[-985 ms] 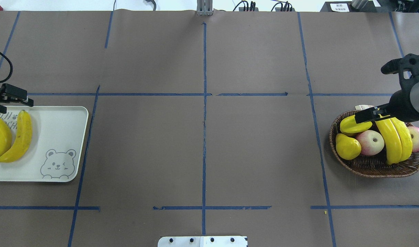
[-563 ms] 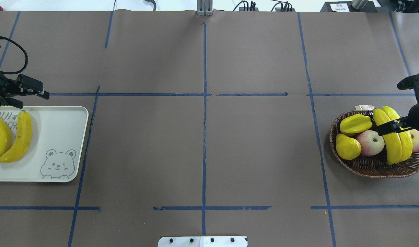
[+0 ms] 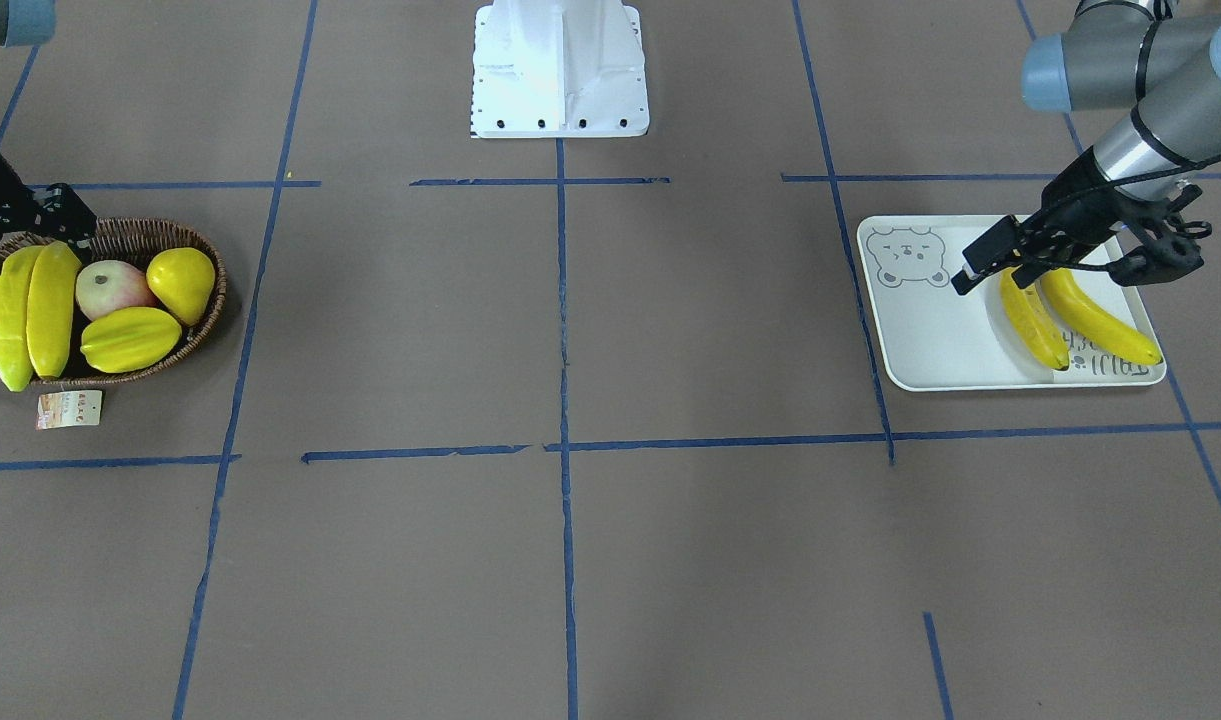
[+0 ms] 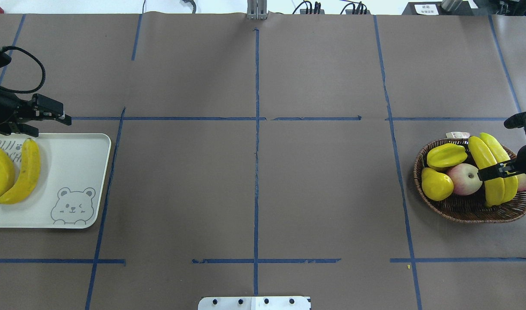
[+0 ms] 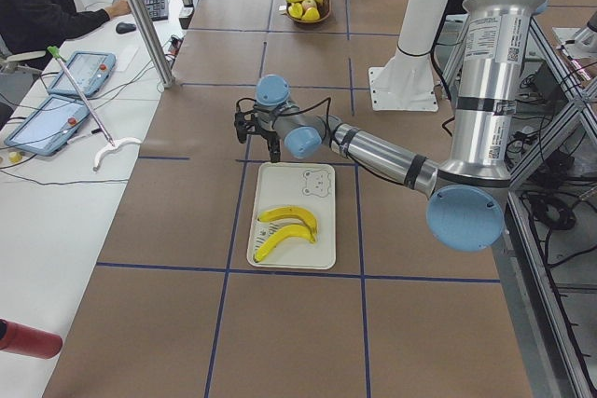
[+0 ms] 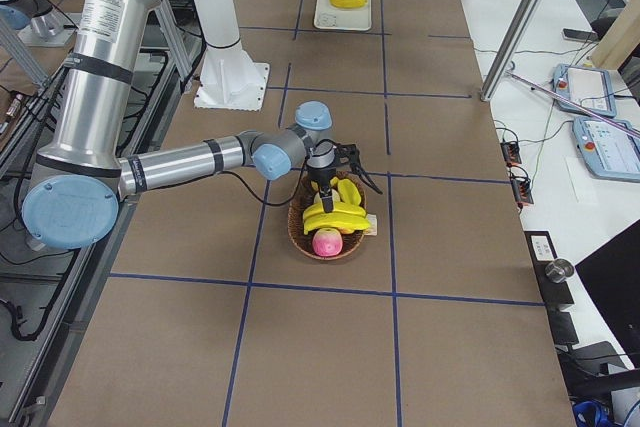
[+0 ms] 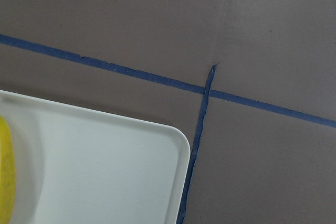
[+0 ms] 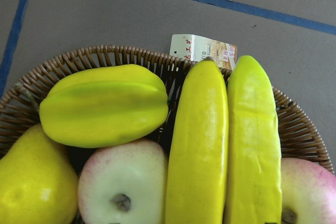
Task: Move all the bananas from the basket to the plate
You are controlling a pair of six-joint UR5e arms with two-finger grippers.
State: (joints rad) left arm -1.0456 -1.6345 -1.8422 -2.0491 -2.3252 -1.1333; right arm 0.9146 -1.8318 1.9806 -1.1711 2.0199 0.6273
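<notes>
Two bananas (image 4: pixel 482 150) lie side by side in the wicker basket (image 4: pixel 461 213) at the right, and show in the right wrist view (image 8: pixel 199 145). My right gripper (image 4: pixel 497 171) hovers open over their middle, one finger lying across them. Two more bananas (image 4: pixel 26 172) lie on the white bear plate (image 4: pixel 73 163) at the left. My left gripper (image 4: pixel 47 124) is open and empty, just above the plate's far edge. In the front view it (image 3: pixel 995 272) hangs over the bananas' ends.
The basket also holds a yellow starfruit (image 4: pixel 446 156), a yellow pear (image 4: pixel 436 184) and two pink apples (image 4: pixel 463 178). A paper tag (image 4: pixel 456 134) sticks out at its far rim. Blue tape lines cross the brown table. The robot's base plate (image 4: pixel 254 302) is at the near edge.
My right gripper has moved right and nearer, from the starfruit side to the middle of the bananas. My left gripper has moved right along the plate's far edge.
</notes>
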